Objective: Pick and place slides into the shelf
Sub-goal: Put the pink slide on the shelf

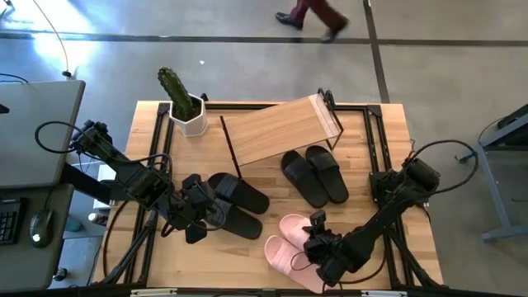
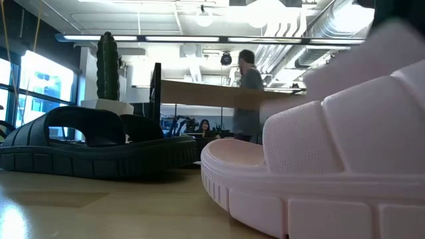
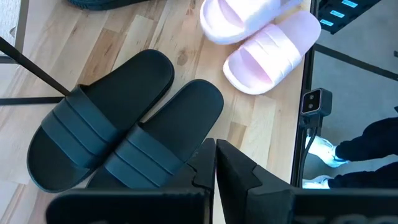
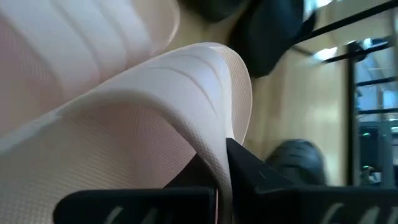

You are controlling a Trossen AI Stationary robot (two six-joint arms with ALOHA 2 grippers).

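Two pale pink slides lie near the table's near edge, right of centre, and fill the right part of the low view. My right gripper is shut on one of them. A black pair lies side by side on the wood left of centre. My left gripper hovers at that pair's left end with its fingers shut. A second black pair rests in front of the shelf, whose light plank top sits at a slant on its black frame near the far edge. My right gripper pinches the edge of a pink slide's wide strap between its two fingers. One finger is on the outer face, and the other is under the strap. Whether the sole is off the table does not show plainly.
A potted cactus in a white pot stands at the far left corner beside the shelf. Black frame rails run along the table's left and right sides. Bare wood lies between the two black pairs. A person walks past beyond the far edge.
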